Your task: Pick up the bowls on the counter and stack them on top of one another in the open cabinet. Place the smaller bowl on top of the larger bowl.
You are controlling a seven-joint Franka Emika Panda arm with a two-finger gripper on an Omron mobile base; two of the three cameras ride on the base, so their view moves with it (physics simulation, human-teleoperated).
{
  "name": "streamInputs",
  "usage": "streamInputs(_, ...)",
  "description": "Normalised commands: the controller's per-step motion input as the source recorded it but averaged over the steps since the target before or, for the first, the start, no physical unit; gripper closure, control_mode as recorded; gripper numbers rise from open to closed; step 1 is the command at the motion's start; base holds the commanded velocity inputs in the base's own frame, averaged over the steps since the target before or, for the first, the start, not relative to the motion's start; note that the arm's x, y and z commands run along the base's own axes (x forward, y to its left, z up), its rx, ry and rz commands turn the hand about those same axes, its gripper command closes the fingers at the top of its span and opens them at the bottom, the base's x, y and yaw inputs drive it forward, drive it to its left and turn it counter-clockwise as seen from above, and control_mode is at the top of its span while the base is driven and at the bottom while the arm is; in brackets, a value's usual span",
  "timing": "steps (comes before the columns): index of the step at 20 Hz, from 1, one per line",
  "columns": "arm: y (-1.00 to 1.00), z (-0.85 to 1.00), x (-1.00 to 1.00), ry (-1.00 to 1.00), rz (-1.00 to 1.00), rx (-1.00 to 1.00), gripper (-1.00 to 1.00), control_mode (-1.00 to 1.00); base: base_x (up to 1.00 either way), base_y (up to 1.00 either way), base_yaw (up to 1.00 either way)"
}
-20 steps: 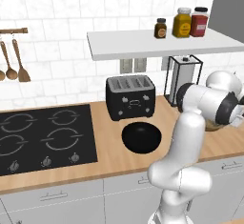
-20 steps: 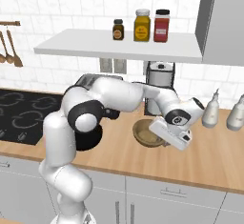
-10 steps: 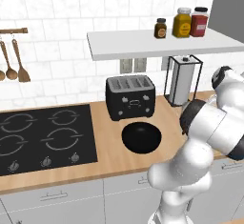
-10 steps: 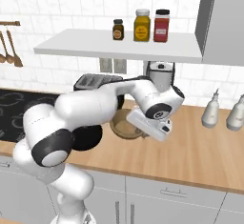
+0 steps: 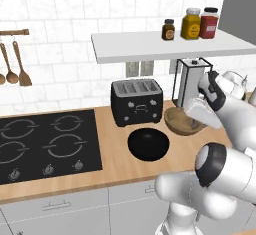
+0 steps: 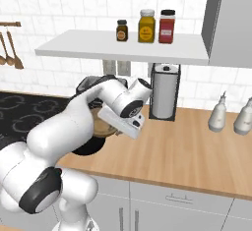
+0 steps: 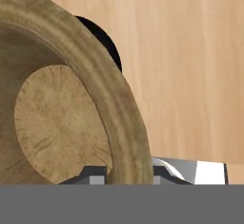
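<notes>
The tan smaller bowl (image 5: 180, 121) hangs low over the counter (image 5: 115, 166), just right of the toaster and behind-right of the black larger bowl (image 5: 147, 144). My gripper (image 5: 199, 113) is shut on its right rim. In the right base view the gripper (image 6: 119, 123) holds the tan bowl (image 6: 100, 128) over the edge of the black bowl (image 6: 87, 149). The hand view has the tan bowl (image 7: 57, 118) close up, its rim clamped in my gripper (image 7: 128, 173), with the black bowl (image 7: 104, 38) behind it. The open cabinet shelf (image 5: 150, 46) is above.
A black toaster (image 5: 136, 101) stands behind the black bowl. A paper towel holder (image 5: 190, 81) stands under the shelf. Three jars (image 5: 192, 24) sit on the shelf's right part. The hob (image 5: 45, 144) lies left; two bottles (image 6: 219, 114) stand at the right.
My arm has swung left along the counter carrying the tan bowl, from in front of the paper towel holder to beside the black bowl and toaster. The black bowl has stayed put.
</notes>
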Motion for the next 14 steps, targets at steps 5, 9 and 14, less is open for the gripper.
streamInputs(5,0.97,-0.05,0.21,0.09,0.00,-0.04,1.00,-1.00,0.00,0.00,0.00)
streamInputs(9,0.63,-0.17,0.44,0.10,0.00,-0.05,1.00,-1.00,0.00,0.00,0.00)
streamInputs(14,0.34,-0.33,0.39,0.02,0.00,-0.03,1.00,-1.00,0.00,0.00,0.00)
